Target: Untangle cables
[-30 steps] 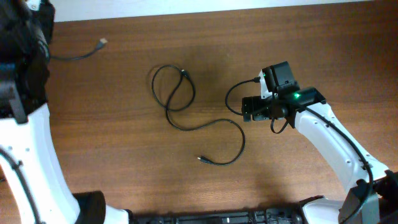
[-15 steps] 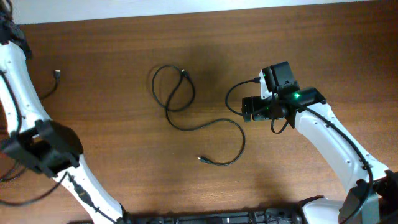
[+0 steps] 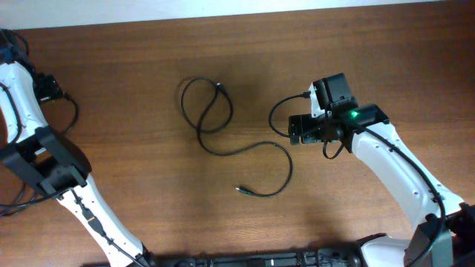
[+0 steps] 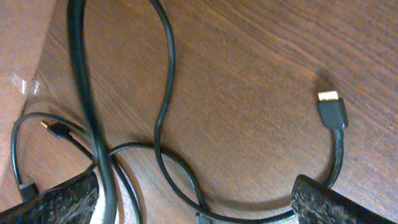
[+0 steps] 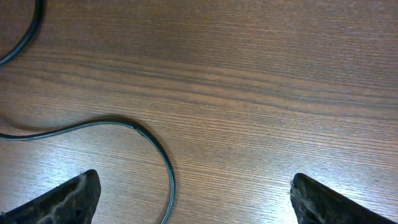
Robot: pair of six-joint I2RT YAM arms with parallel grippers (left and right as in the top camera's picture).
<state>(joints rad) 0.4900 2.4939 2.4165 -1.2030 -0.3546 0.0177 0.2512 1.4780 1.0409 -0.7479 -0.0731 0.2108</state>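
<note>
One thin black cable lies mid-table as a loop with a long tail ending in a small plug. A second cable lies at the far left under my left gripper, its gold-tipped plug flat on the wood. That gripper is open, and a strand crosses the table between its fingers without being pinched. My right gripper hovers right of the centre cable, open. In the right wrist view a curve of cable runs between the right gripper's wide fingertips.
A thicker black wire and another thin strand with a small plug cross the left wrist view. The right arm's own wire loops beside its wrist. The table's back edge meets a white wall.
The left arm came down on the far-left side, dragging the second cable's plug leftward from the back of the table. Its jaws now stand open over that cable. The right arm stayed still.
</note>
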